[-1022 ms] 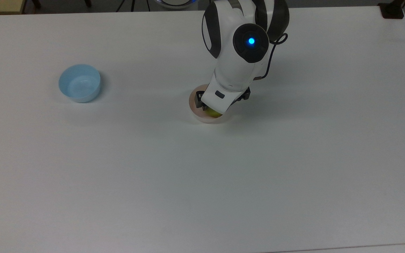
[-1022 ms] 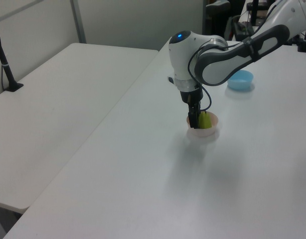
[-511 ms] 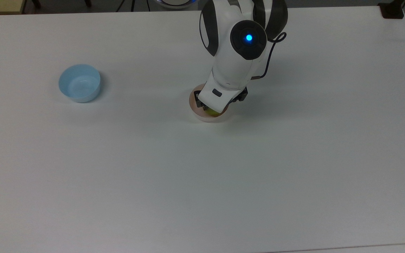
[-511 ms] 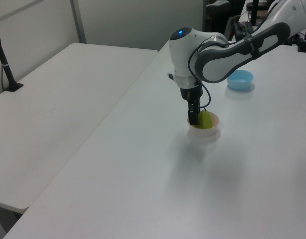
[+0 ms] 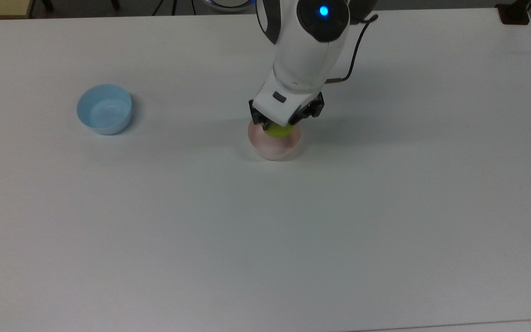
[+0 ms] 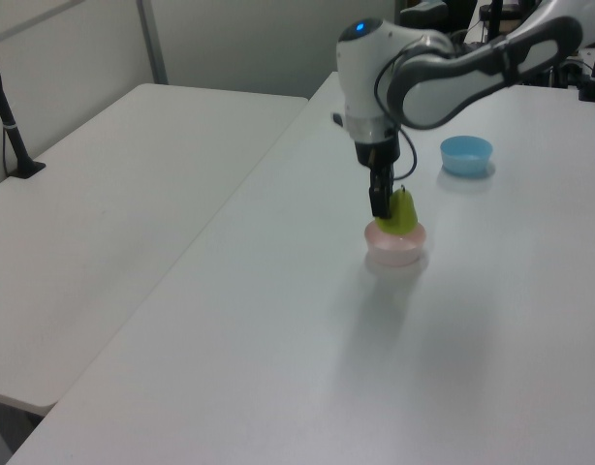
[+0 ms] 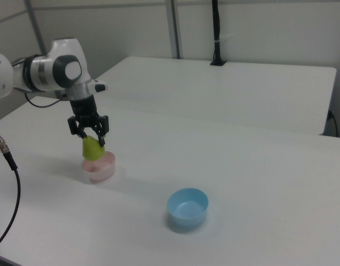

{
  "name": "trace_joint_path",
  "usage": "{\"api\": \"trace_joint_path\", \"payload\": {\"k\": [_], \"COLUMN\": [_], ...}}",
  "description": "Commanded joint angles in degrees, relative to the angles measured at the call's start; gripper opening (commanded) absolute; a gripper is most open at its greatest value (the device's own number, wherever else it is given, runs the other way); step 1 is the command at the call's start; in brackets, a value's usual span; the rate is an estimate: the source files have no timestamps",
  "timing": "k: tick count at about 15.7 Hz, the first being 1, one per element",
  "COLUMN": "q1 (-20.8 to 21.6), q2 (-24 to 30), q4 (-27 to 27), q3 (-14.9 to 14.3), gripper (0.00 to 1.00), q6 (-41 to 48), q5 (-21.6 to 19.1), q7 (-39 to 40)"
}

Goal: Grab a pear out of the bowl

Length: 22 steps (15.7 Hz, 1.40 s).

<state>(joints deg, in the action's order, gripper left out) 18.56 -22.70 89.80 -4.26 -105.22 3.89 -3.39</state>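
In the top view, your gripper (image 5: 280,125) hangs straight down over the far edge of the pink bowl (image 5: 274,146), with the pear (image 5: 278,131) directly beneath it. You see just a yellow-green bulge poking out below the wrist. The blue bowl (image 5: 104,109) sits well apart toward the top view's left and plays no part.

In the left view, the gripper (image 6: 391,208) has its fingers closed on the pear (image 6: 399,215), gripping it from the sides. The pear stands upright, long axis vertical and in line with the fingers, stem end up beside them, fat end down. Its base looks level with or just above the rim of the pink bowl (image 6: 395,245); I cannot tell whether it has fully cleared.

In the right view, the gripper (image 7: 90,136) straddles the narrow top of the pear (image 7: 92,148), whose body hangs below the fingertips, right over the pink bowl (image 7: 99,168). The blue bowl (image 7: 187,207) lies off toward the right view's lower right.

Since the pear sits directly under your gripper and over the bowl, my judgement is that the coming move is a lift up and away from the pink bowl, toward the bare table on the top view's far side. Any sideways drift while still low risks clipping the rim.
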Motion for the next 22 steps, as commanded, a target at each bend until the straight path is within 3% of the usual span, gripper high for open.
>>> {"api": "trace_joint_path", "payload": {"k": [1,8,11,16,21,22], "q1": [-2.9,-13.7,-16.6,-16.2,-15.8,-15.8], "q2": [4.1,4.2,1.8,-2.6,-4.7,-4.7], "q4": [-0.3,-1.5,-1.5,-1.1,0.1,0.1], "q3": [0.3,0.0,0.0,0.0,0.0,0.0], "gripper": [0.39,0.39,0.39,0.4,0.54,0.63], "q6": [4.6,4.1,3.3,-2.0,-4.6,-5.2], "q5": [-0.5,0.2,0.7,0.8,1.5,1.5], "q7": [0.1,6.8,8.1,7.4,6.3,6.2]}}
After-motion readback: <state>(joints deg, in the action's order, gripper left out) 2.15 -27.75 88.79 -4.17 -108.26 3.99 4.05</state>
